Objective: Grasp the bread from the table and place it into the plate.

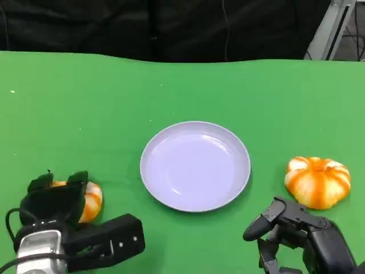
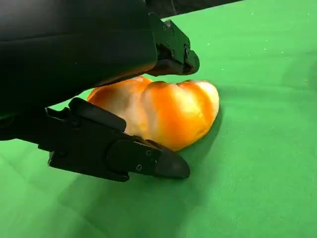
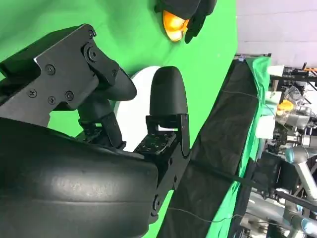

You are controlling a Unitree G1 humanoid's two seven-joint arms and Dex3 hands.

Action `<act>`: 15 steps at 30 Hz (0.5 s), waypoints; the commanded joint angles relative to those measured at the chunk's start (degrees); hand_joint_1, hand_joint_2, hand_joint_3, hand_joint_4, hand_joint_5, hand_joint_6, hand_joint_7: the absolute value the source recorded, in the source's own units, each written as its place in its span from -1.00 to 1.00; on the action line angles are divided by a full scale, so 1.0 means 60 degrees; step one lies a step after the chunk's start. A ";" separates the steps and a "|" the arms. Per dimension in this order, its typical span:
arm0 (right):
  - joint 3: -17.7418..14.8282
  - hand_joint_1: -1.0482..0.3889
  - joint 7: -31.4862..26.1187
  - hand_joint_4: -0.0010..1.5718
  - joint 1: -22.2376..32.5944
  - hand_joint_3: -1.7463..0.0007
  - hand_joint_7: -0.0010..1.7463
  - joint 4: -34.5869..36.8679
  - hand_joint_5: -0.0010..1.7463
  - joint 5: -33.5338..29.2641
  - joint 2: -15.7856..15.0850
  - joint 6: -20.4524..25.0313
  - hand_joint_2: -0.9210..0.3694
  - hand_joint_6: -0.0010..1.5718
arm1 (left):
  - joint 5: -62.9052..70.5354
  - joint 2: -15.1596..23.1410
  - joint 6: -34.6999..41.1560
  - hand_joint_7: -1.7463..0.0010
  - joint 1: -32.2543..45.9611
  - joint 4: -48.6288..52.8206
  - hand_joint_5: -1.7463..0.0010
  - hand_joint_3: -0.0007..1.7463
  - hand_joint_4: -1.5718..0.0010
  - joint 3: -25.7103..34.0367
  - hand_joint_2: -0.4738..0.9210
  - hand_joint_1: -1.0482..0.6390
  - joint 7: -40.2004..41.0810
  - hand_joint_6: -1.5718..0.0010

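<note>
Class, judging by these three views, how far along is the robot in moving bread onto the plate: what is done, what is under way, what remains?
Done: nothing is on the plate yet.

Under way: the left hand has its fingers around the left bread, which still sits on the green table.

Left: lift it and set it into the plate. The right bread lies untouched beside the plate, with the right hand near it and holding nothing.

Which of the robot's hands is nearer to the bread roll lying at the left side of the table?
Left. The left hand is cupped over that bread roll, fingers around it. The right hand is to the right of the plate, beside the other bread roll.
</note>
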 commanded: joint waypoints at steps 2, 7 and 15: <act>-0.0033 0.50 -0.0047 -0.08 0.0053 -0.44 0.56 -0.0119 0.93 -0.0009 -0.0072 -0.0067 -0.28 -0.08 | -0.0177 0.0202 0.0152 0.98 -0.0029 0.0181 0.82 -0.99 0.89 -0.0176 0.99 -0.42 0.0116 0.69; -0.0050 0.50 -0.0028 -0.08 0.0076 -0.43 0.56 -0.0139 0.93 0.0023 -0.0084 -0.0060 -0.28 -0.08 | -0.0318 0.0189 0.0184 0.99 -0.0214 0.0809 0.80 -0.99 0.90 -0.0311 0.99 -0.42 0.0148 0.69; -0.0053 0.50 -0.0031 -0.08 0.0127 -0.42 0.54 -0.0273 0.91 0.0070 -0.0033 0.0062 -0.29 -0.08 | -0.1047 0.0180 0.0249 0.94 -0.0701 0.1958 0.68 -0.91 0.66 -0.0487 1.00 -0.35 -0.0096 0.53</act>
